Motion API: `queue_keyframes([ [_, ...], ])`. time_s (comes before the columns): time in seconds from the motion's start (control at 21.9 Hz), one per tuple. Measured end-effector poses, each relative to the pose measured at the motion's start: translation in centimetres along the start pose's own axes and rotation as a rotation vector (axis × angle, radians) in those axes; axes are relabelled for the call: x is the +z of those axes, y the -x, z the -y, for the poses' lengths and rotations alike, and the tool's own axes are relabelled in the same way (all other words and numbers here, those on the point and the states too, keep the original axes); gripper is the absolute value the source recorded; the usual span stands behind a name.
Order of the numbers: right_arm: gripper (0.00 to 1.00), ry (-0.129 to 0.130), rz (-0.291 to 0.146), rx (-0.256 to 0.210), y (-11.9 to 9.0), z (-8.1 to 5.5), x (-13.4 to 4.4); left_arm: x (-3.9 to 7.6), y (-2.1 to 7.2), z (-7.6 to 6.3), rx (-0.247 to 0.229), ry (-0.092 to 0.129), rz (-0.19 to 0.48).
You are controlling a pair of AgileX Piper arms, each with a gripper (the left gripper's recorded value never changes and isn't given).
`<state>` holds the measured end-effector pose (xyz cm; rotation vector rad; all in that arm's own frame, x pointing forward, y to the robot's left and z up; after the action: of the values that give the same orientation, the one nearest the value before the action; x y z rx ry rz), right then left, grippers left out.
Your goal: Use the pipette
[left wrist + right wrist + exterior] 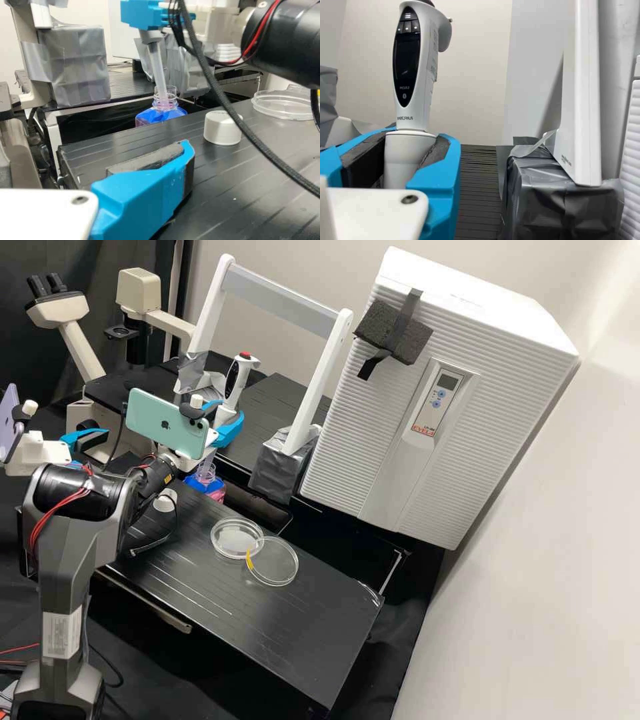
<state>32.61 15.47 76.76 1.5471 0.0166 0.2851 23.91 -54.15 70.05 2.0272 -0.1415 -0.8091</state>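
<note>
While right gripper (395,170) is clenching the electronic pipette (415,75), tip (161,75) dipping in the bottle (161,114), Petri dish (237,538) is apparently awaiting liquid; left gripper (85,438): cannot tell.

A: High camera, placement?
B: Fixed, off the arms, above the black bench (280,620). Faces forward and down, middling slant; far enough back to take in the white cabinet (453,393) too.
A: Left wrist camera?
B: Low, just over the bench top, looking level across it. Near. Shares the bottle (161,114), white cap (222,127) and petri dish (285,104) with the high view.
A: Right wrist?
B: Level, very close on the pipette (415,80), facing the wall (480,65). Pipette and taped post (582,125) appear in the high view too.
</note>
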Motion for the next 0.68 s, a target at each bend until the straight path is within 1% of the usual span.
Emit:
queue_keyframes([
  [0.14, 0.00, -0.013, -0.014, 0.022, 0.2, -1.0, -0.6, 0.0, 0.00, 0.0, 0.000, 0.000, 0.000],
  [0.23, 0.00, -0.029, -0.030, 0.053, 0.3, -2.4, -1.2, 0.0, 0.00, 0.0, 0.000, 0.000, 0.000],
  [0.32, 0.00, -0.042, -0.047, 0.077, 0.5, -3.4, -1.8, 0.0, 0.02, 0.0, -0.001, 0.000, 0.000],
  [0.41, 0.00, -0.064, -0.073, 0.116, 0.8, -4.9, -2.6, 0.1, 0.22, 0.3, -0.012, 0.002, 0.002],
  [0.59, 0.00, -0.101, -0.113, 0.177, 1.5, -7.4, -3.9, 0.3, 0.41, 0.4, -0.007, 0.007, 0.007],
  [0.64, 0.00, -0.115, -0.124, 0.196, 1.7, -8.2, -4.2, 0.4, 0.41, 0.4, -0.007, 0.007, 0.008],
  [0.68, 0.00, -0.137, -0.133, 0.215, 1.9, -9.0, -4.3, 0.4, 0.41, 0.4, -0.007, 0.007, 0.008],
])
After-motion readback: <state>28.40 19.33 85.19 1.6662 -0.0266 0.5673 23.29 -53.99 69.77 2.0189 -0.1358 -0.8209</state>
